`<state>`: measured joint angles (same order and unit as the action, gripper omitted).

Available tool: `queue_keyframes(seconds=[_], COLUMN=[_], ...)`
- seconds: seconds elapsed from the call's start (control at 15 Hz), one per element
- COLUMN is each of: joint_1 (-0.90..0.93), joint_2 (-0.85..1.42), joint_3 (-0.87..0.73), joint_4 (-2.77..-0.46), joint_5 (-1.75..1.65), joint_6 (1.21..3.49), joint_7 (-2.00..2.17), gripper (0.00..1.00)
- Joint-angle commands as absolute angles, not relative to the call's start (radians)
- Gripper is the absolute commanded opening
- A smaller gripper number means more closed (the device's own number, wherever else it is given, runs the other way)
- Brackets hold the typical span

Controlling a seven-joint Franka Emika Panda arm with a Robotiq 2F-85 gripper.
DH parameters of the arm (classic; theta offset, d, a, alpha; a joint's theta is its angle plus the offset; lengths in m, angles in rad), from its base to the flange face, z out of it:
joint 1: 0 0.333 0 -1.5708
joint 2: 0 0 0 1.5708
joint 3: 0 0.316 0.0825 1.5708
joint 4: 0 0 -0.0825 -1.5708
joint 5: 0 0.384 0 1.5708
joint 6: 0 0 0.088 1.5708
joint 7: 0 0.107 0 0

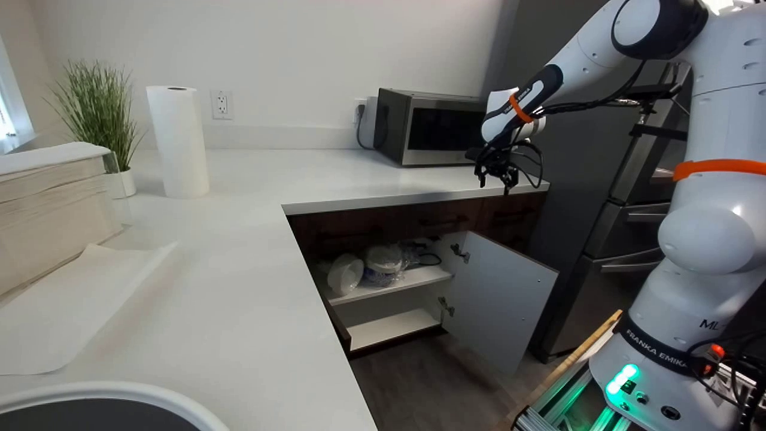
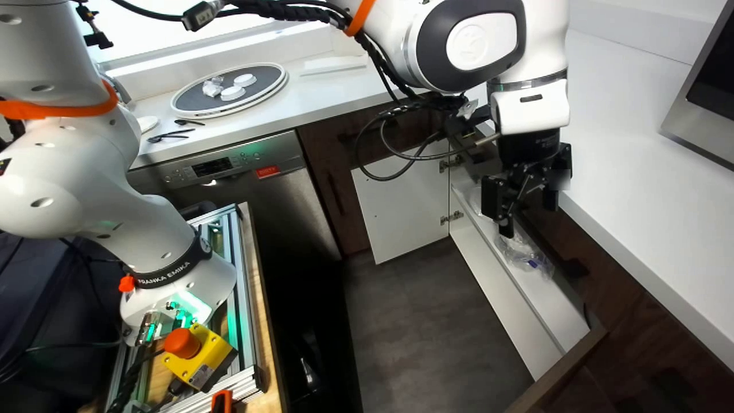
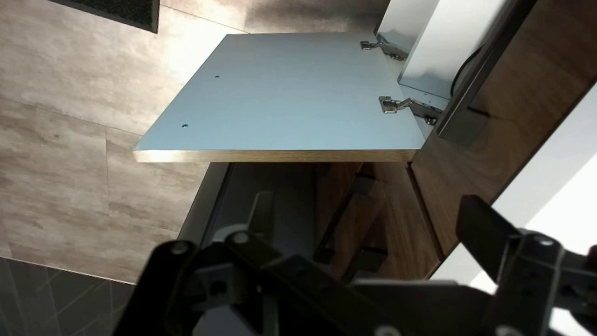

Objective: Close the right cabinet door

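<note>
The right cabinet door (image 1: pixel 502 293) stands wide open in an exterior view, its pale grey inner face and two hinges showing. In an exterior view only its dark brown edge (image 2: pixel 559 371) shows at the bottom right. In the wrist view the door (image 3: pixel 289 98) fills the upper middle, its wood-coloured top edge toward the gripper. My gripper (image 1: pixel 495 183) is above the counter's front edge, higher than the door and apart from it. Its fingers are spread with nothing between them, as an exterior view (image 2: pixel 527 212) and the wrist view (image 3: pixel 373 210) show.
The white counter (image 1: pixel 239 269) overhangs brown drawers (image 3: pixel 382 219) with dark handles. A silver microwave (image 1: pixel 446 129) stands behind the gripper. The left cabinet door (image 2: pixel 407 209) is also open. A tall dark grey appliance (image 1: pixel 568 179) stands beside the right door. Bagged items (image 1: pixel 383 263) lie on the cabinet shelf.
</note>
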<state>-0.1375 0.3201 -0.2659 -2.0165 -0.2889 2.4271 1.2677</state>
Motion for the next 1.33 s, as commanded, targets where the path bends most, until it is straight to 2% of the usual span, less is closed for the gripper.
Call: queue_keyframes(seconds=[0.0,0.73,0.8,0.87,1.27], joint_1=[-0.124,-0.220,-0.230,-0.238,-0.286], joint_2=[0.322,0.654,0.695,0.739,0.928], joint_3=[-0.280,-0.398,-0.407,-0.419,-0.420], joint_4=[-2.013,-1.837,-1.816,-1.792,-1.678], joint_5=[-0.281,-0.252,-0.236,-0.228,-0.099], joint_6=[2.426,2.668,2.690,2.713,2.746], joint_7=[1.264,1.205,1.199,1.196,1.136], gripper=[1.00,1.00,0.75,0.73,0.27])
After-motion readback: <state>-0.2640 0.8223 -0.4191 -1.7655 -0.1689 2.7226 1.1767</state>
